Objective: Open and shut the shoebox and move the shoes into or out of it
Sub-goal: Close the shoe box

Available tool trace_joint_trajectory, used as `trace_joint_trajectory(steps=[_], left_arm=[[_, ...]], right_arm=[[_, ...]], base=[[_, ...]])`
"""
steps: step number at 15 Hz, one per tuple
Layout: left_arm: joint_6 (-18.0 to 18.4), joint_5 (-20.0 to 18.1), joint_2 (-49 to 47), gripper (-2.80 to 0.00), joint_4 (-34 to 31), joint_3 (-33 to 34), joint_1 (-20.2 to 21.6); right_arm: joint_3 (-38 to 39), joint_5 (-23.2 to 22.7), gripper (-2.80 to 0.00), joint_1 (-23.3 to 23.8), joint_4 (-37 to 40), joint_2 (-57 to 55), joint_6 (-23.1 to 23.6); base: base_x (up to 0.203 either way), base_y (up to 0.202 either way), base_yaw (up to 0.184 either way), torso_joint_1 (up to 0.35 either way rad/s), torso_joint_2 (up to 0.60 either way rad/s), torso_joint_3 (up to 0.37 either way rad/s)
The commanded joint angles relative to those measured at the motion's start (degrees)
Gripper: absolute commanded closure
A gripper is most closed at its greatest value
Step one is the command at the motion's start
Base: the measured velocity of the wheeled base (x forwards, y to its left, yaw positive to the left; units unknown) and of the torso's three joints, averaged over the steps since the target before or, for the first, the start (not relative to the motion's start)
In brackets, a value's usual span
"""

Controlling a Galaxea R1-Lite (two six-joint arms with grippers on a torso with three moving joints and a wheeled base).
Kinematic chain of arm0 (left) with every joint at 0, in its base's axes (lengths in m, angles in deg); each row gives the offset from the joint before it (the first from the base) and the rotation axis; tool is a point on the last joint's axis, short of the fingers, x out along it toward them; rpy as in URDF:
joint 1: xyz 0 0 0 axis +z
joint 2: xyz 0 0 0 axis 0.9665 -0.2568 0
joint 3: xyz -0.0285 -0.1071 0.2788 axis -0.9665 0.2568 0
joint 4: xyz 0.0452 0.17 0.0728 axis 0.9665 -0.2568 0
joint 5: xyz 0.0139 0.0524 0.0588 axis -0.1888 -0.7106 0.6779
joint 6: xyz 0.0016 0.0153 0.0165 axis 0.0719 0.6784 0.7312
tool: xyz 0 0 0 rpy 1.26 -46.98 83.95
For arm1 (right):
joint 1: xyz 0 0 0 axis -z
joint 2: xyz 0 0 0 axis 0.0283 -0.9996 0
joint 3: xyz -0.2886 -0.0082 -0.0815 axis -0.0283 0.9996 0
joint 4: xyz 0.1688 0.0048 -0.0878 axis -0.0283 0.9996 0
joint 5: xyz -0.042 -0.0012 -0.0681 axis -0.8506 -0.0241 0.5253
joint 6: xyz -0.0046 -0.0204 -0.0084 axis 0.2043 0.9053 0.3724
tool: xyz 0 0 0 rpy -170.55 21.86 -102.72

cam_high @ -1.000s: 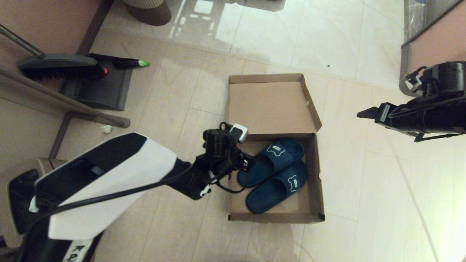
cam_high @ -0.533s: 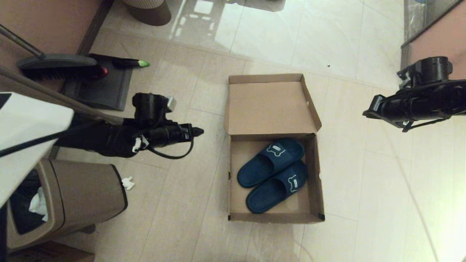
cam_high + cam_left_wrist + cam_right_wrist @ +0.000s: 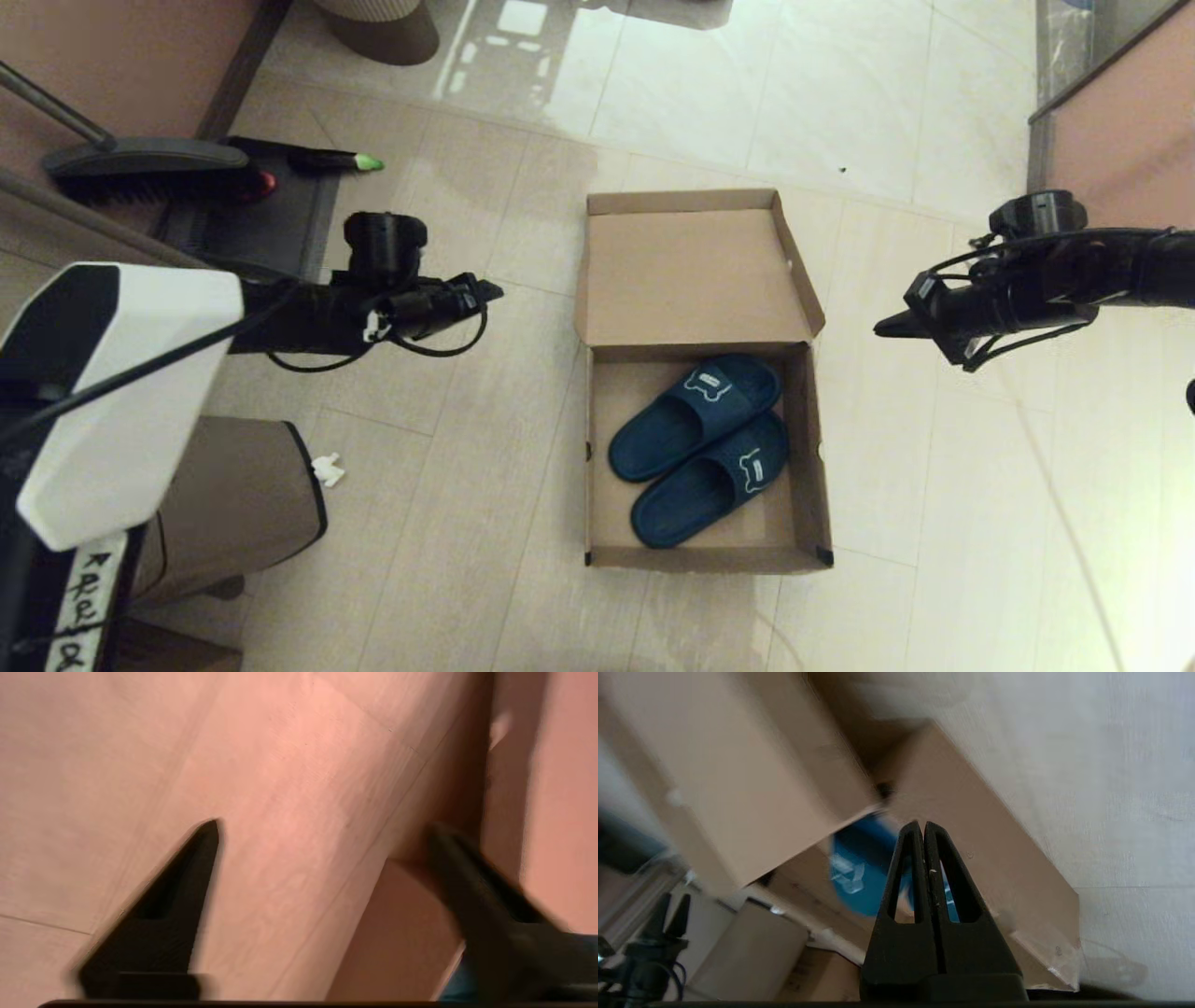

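Observation:
The brown cardboard shoebox [image 3: 693, 557] lies on the floor tiles with its lid [image 3: 691, 275] folded back flat. Both navy shoes [image 3: 700, 448] lie side by side inside, white emblems up. My left gripper [image 3: 490, 291] hovers over the floor left of the lid, apart from the box. In the left wrist view this gripper [image 3: 324, 826] is open and empty, with the shoebox [image 3: 402, 933] ahead. My right gripper [image 3: 887, 327] hangs right of the box, clear of its wall. In the right wrist view it [image 3: 923, 825] is shut and empty, and beyond it lie the shoebox [image 3: 980, 826] and a shoe [image 3: 859, 877].
A brown trash bin [image 3: 233, 504] stands at the near left with a white paper scrap [image 3: 327, 469] beside it. A broom head [image 3: 140, 168], a dark dustpan [image 3: 271, 233] and a green-tipped pen [image 3: 336, 161] lie at the far left. A cabinet [image 3: 1111, 112] stands at the far right.
My left arm has pulled out of the box and swung left over the floor. My right arm has come down, still right of the box.

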Motion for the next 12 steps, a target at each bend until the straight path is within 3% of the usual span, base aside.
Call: trace_joint_trajectory(steps=[1, 3, 8, 12], left_arm=[[-0.51, 0.23, -6.28, 0.00, 1.18, -1.54, -1.32], [-0.56, -0.04, -8.23, 0.00, 6.04, -1.46, -2.36], [-0.72, 0.09, -9.36, 0.00, 6.75, -1.39, -4.13], [-1.68, 0.12, -9.88, 0.00, 6.78, -1.39, -6.88]], right_arm=[[-0.11, -0.10, 0.00, 0.13, 0.03, -2.77, -0.54], [0.12, -0.03, 0.00, 0.01, -0.12, -2.93, -3.57], [4.94, 0.18, 0.00, -1.39, 0.58, -2.19, -3.30], [8.42, 3.34, 0.00, -4.56, 0.49, -3.27, 1.86]], base=[[0.000, 0.000, 0.000, 0.000, 0.00, 0.000], [0.000, 0.000, 0.000, 0.000, 0.00, 0.000], [0.000, 0.000, 0.000, 0.000, 0.00, 0.000], [0.000, 0.000, 0.000, 0.000, 0.00, 0.000]])
